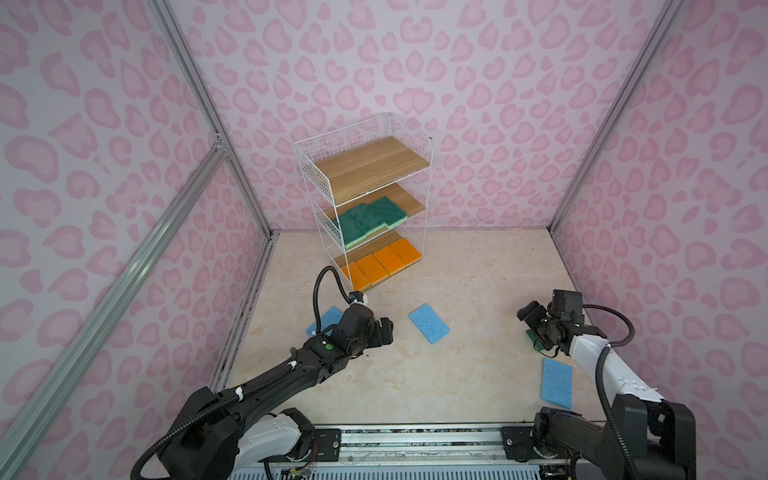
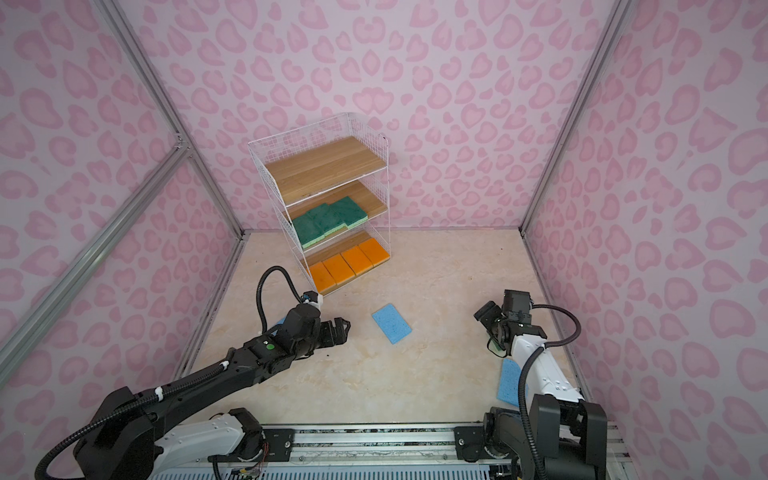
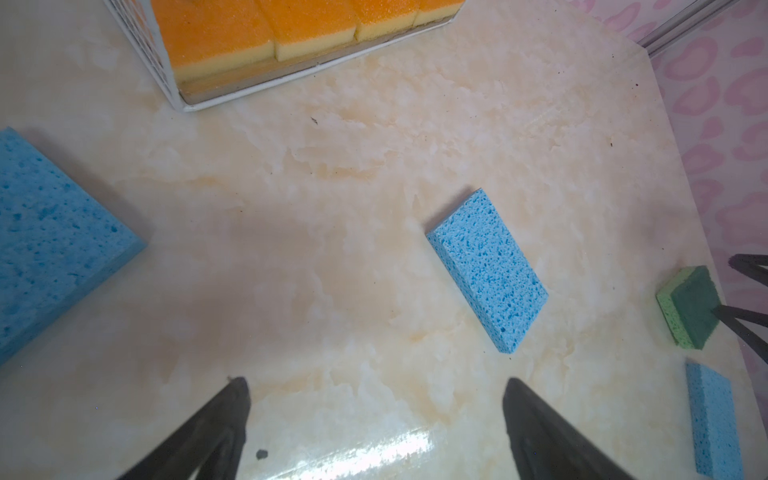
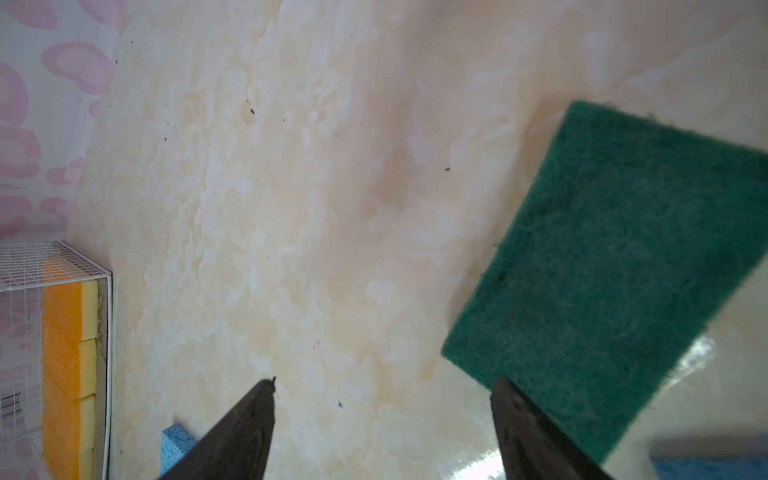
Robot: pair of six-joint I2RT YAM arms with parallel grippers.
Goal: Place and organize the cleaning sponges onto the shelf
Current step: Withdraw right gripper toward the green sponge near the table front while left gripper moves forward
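Left gripper (image 3: 376, 380) wide; right gripper (image 4: 384, 380) wide; middle blue sponge (image 1: 429, 323) long axis diagonal.

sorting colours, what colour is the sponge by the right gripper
Sponge: dark green over pale green, clearest in left wrist view.

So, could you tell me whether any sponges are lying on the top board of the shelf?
No, the top board shows only bare wood; the green sponges and orange sponges sit lower.

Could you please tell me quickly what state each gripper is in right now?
Left gripper: open, holding nothing.
Right gripper: open, holding nothing, one fingertip at the edge of the flat rectangular dark green sponge.
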